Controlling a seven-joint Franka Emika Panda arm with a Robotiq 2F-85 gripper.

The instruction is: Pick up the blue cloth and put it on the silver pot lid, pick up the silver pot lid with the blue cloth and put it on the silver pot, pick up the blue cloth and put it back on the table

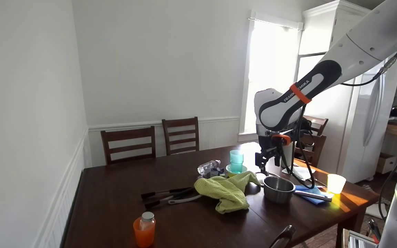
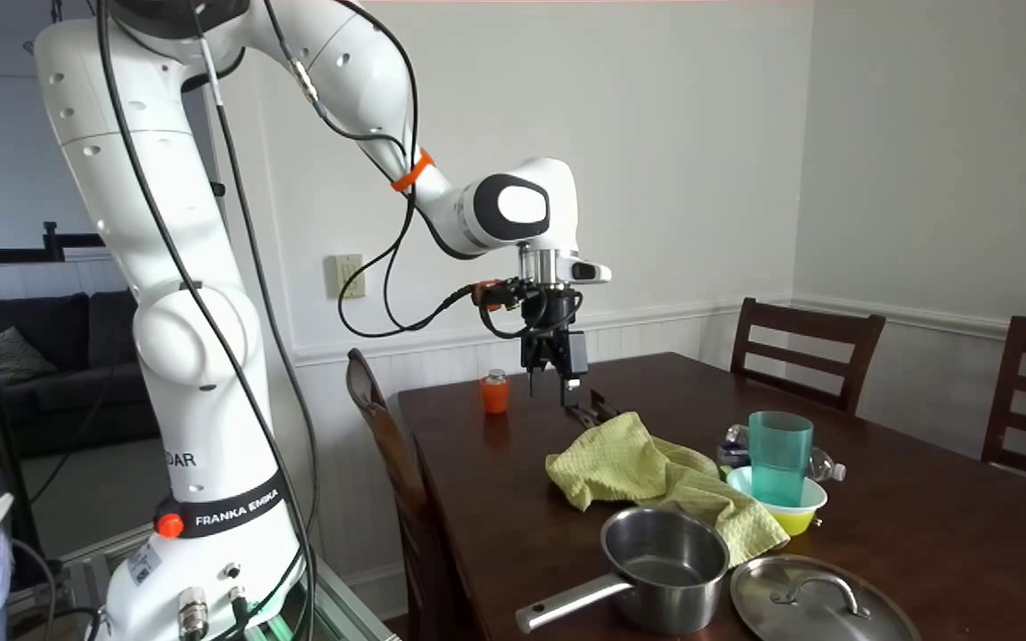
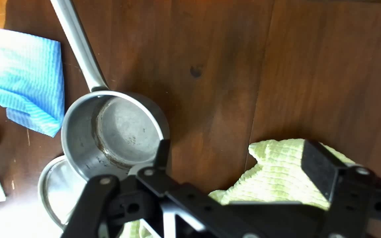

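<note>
Dark table (image 1: 112,191), blue cloth (image 3: 31,79) well apart from and below the unclenched gripper (image 3: 238,152).

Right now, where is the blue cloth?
In the wrist view, the blue cloth lies on the table at the picture's left edge, beside the silver pot and left of its handle.

A crumpled yellow-green cloth (image 2: 651,476) lies near a teal cup (image 2: 778,458) that stands in a white bowl (image 2: 815,499). A clear bottle (image 1: 208,167) lies on its side close by. A little jar (image 1: 147,223) sits inside an orange cup (image 1: 144,237), and two brown chairs (image 1: 128,134) stand by the wall (image 1: 160,65).
</note>
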